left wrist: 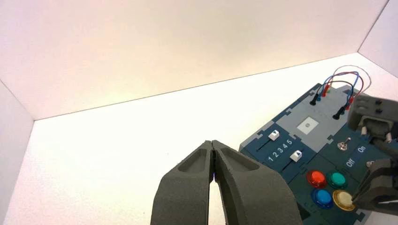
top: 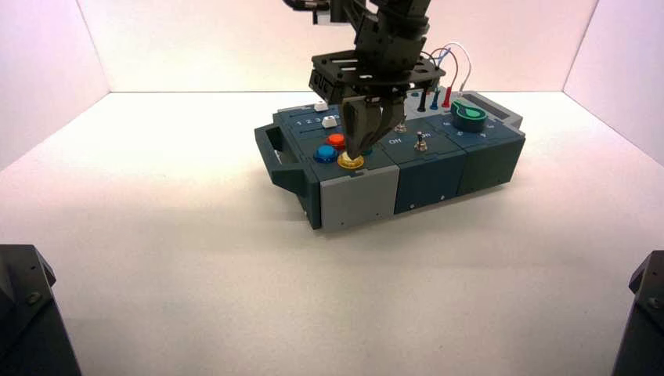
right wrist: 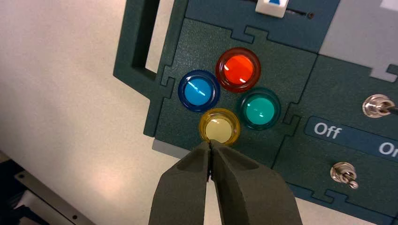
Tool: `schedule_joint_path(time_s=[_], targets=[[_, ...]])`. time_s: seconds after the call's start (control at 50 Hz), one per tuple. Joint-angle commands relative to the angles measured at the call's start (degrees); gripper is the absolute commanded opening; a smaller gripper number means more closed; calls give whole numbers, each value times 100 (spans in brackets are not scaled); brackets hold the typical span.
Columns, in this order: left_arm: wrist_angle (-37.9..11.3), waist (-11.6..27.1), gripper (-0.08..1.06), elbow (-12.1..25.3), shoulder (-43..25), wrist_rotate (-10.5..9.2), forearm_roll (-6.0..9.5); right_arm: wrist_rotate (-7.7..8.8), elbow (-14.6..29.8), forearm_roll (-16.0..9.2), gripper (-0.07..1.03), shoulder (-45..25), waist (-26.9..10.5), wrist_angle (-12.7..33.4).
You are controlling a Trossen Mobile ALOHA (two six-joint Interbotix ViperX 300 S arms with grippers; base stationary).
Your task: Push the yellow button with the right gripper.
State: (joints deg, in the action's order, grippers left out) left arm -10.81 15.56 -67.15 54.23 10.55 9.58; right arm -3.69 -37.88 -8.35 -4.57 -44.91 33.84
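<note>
A white tabletop [top: 172, 258] is being enclosed on three sides by plain white walls [top: 196, 43]. Slightly right of the middle of it, a dark teal and grey control box [top: 423, 172] is being shown turned slightly, with a handle-like cut-out [top: 274, 145] at its left end.

The right arm is being lowered over the box from above, its perforated black plate [top: 376, 70] being held level over the panel. The right gripper [top: 354, 153] is being pointed straight down at the button cluster on the box's left front section. In the right wrist view its two dark tapered fingers [right wrist: 244, 187] are being pressed together with no gap between them and nothing held, and their tips are being set at the near edge of the yellow button [right wrist: 219, 127]; whether the cap is actually being touched cannot be told.

The left gripper [left wrist: 212, 149] is being held well off to the left of the box, above the bare tabletop, its fingers also being kept together on nothing.

On the box, a green knob [top: 470, 117] is being seen at the right rear, with red, blue and black plugged wires [top: 442, 74] behind it. Two white slider handles [left wrist: 285, 145] are being shown beside numbers 1 to 5, and two metal toggle switches [right wrist: 378, 106] beside the lettering "Off" [right wrist: 327, 130].

The yellow button is being flanked in a tight diamond by the blue button [right wrist: 199, 90], the orange-red button [right wrist: 238, 69] and the teal-green button [right wrist: 259, 108], each just beside its neighbours.
</note>
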Motion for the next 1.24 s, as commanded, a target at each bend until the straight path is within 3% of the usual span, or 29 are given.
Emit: schedule_joint_path(time_s=[0.02,0.88,1.24], targets=[[53,-35,-3,114,-9,18,0,0,149,-26,-2,-26,-26,-44],[35,-35,-3,114,9,18,-9,-9,-26,0,-2,70,-26,-53],[26,-26,-3,114,114,18,-9,-44,-18,18,-2,870,-26,624]])
